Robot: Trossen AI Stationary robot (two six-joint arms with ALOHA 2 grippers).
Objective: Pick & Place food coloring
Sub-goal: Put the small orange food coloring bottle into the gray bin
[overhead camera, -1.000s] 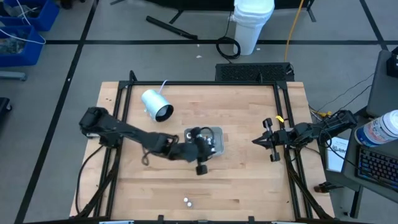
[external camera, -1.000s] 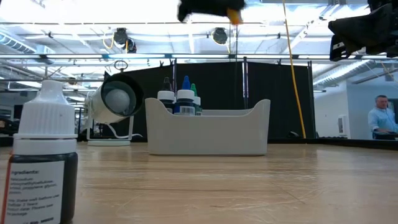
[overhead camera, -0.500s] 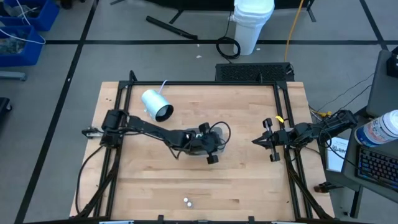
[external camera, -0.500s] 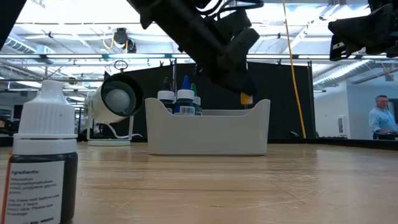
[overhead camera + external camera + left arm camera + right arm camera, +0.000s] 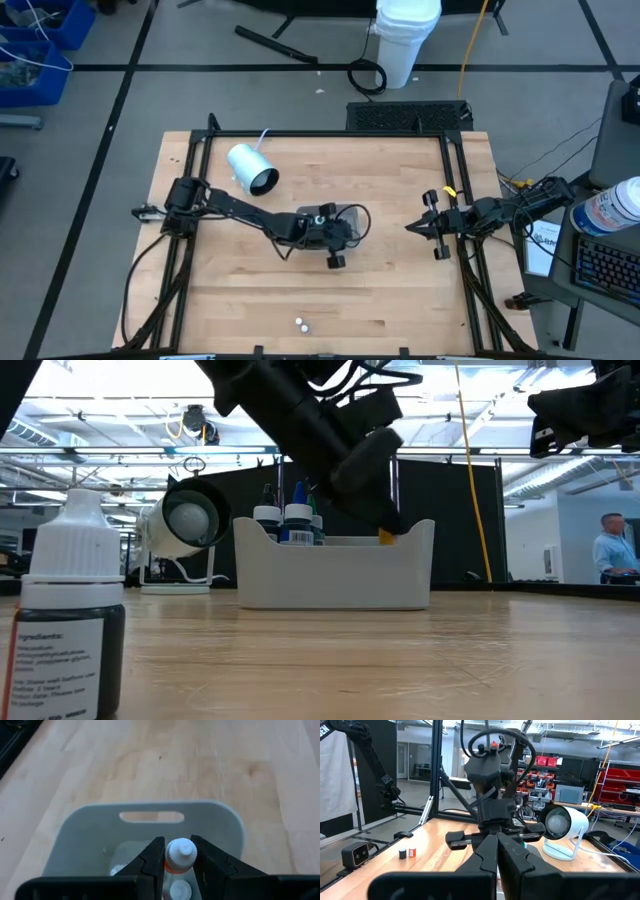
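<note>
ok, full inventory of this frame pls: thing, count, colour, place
tray: 1, grey, table centre, under the left gripper
bottles in tray: at least 3, dark with white, blue and green tops, at one end
held bottle: 1, orange with white cap, over the tray
loose bottles: 2, whitish, near the table's front edge
close bottle: 1, dark with white cap, right before the low camera
cylinder with cord: 1, white and grey, standing left of and behind the tray
bucket: 1, white, on the floor beyond the table
person: 1, blue shirt, far back in the room
left gripper: shut on the held bottle
right gripper: shut, parked at the table's right edge
</note>
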